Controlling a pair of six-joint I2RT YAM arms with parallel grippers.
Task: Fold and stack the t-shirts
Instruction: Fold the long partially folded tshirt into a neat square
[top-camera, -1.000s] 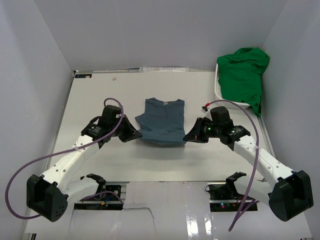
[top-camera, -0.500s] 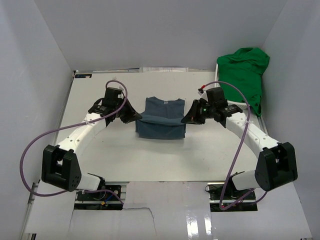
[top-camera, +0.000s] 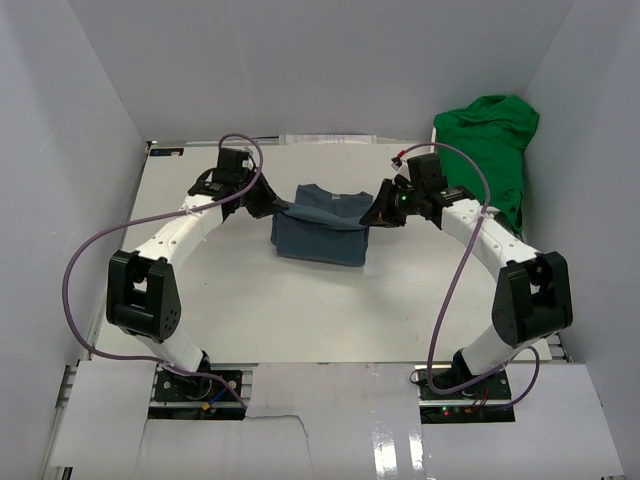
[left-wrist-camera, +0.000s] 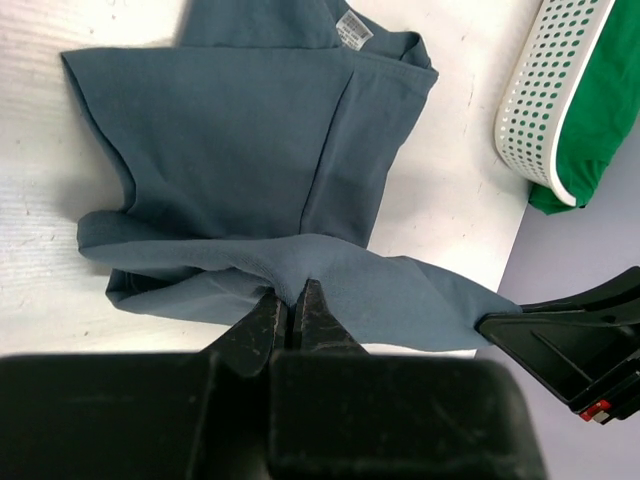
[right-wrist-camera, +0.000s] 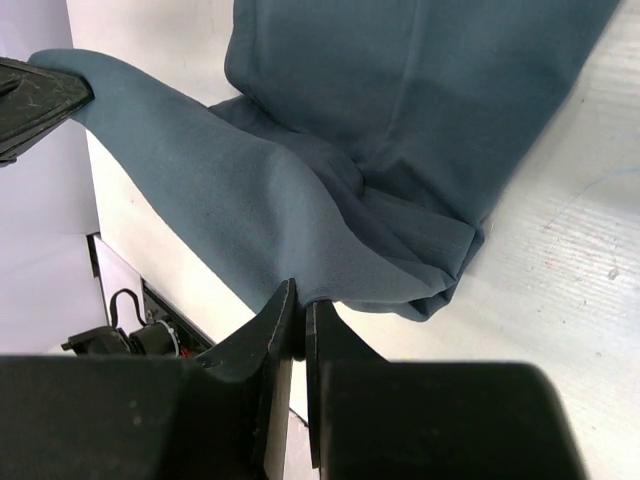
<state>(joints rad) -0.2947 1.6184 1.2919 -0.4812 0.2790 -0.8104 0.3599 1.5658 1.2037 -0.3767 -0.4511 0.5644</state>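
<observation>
**Lifted hem could land crooked**

Our left gripper (top-camera: 277, 207) is pinched tight on the left corner of the slate-blue t-shirt (top-camera: 322, 238). The shirt lies mid-table with its collar toward the far wall and its hem stretched in the air above its own body. Our right gripper (top-camera: 373, 217) is clamped just as tightly on the opposite corner.

Both pinches take only a thin edge of cloth. We judge one corner could slip free, or one arm could lower ahead of the other, leaving the fold skewed or bunched.

At the far right the green t-shirt (top-camera: 485, 150) lies heaped, unfolded, over the white lattice basket (top-camera: 447, 203).

The white table (top-camera: 300, 310) looks matte, and plain pale walls (top-camera: 300, 70) close it in on three sides.
</observation>
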